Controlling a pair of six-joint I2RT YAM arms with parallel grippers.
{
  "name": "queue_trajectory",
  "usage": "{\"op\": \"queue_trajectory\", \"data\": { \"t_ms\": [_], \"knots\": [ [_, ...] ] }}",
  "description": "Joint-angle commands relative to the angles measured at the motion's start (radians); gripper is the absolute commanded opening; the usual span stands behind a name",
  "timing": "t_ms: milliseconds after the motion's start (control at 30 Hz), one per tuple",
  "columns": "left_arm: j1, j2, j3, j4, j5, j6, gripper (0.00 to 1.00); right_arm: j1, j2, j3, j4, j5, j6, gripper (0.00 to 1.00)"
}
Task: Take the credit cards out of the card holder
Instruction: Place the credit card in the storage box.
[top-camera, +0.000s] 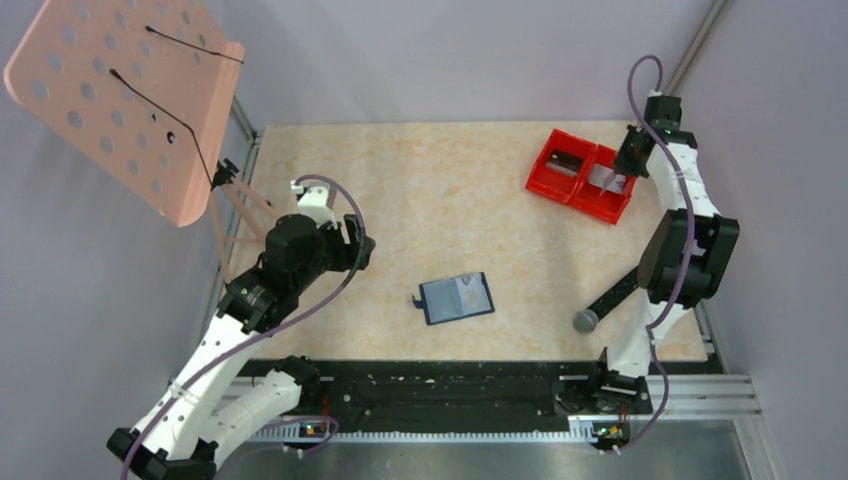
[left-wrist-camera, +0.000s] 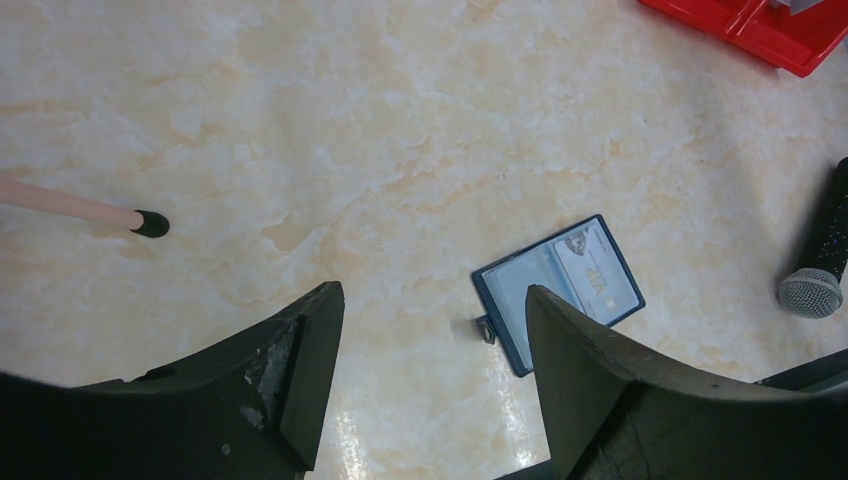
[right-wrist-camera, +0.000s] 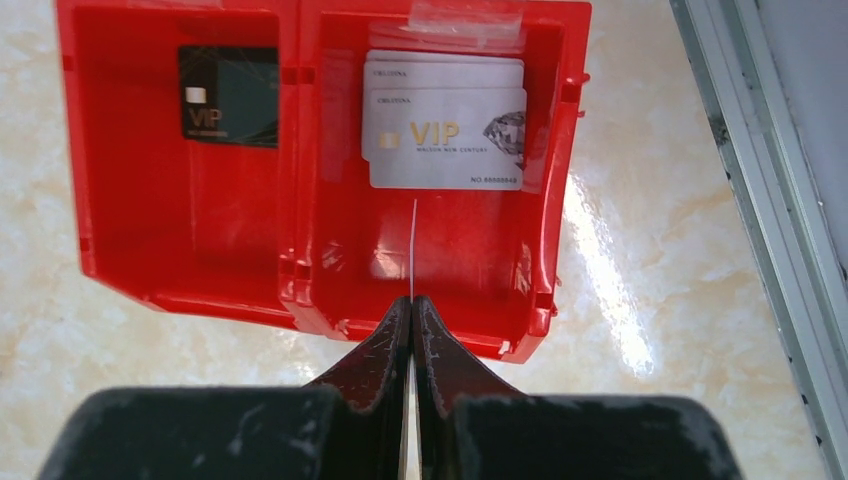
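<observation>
**While the wallet lies open mid-table, a card hangs edge-on over the red bin**

As the top view has it, the card holder (top-camera: 456, 298) lies opened flat on the table (top-camera: 440, 180), near the front edge and between the two arms. Its long axis runs roughly left to right, with the right end tipped slightly toward the far side. The left tool (top-camera: 352, 243) hovers to the holder's left, well apart from it. The red bin (top-camera: 583, 175) sits at the far right, with the right tool (top-camera: 627, 166) over its right compartment. A microphone (top-camera: 585, 321) rests near the right arm.

From the left wrist, the left tool's fingers (left-wrist-camera: 305, 370) stand wide apart, released, with nothing between them. The holder shows its light inner faces. A pale printed card (left-wrist-camera: 598, 275) sits in the half that lies to the right in this view.

From the right wrist, the right tool (right-wrist-camera: 412, 312) is clenched on an edge-on card (right-wrist-camera: 412, 240). It shows only as a thin pale line pointing straight away from the fingertips, above the bin's right compartment. That compartment holds three pale grey cards (right-wrist-camera: 445, 140), overlapped, their long sides across the view. The left compartment holds one dark card (right-wrist-camera: 228, 96), lying the same way.
</observation>
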Motion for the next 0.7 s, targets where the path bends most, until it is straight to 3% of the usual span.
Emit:
{"op": "queue_trajectory", "data": {
  "t_ms": [0,200,667],
  "knots": [
    [0.003,-0.003,-0.008,0.037,-0.019,0.011,0.72,-0.007,0.020,0.038,0.007,0.047,-0.051,0.00],
    [0.003,0.004,-0.006,0.039,-0.019,0.009,0.72,-0.007,0.033,0.016,0.034,0.037,-0.069,0.00],
    [0.005,0.007,-0.011,0.041,-0.033,0.009,0.72,0.016,-0.018,-0.171,0.289,0.097,-0.122,0.00]
  ]
}}
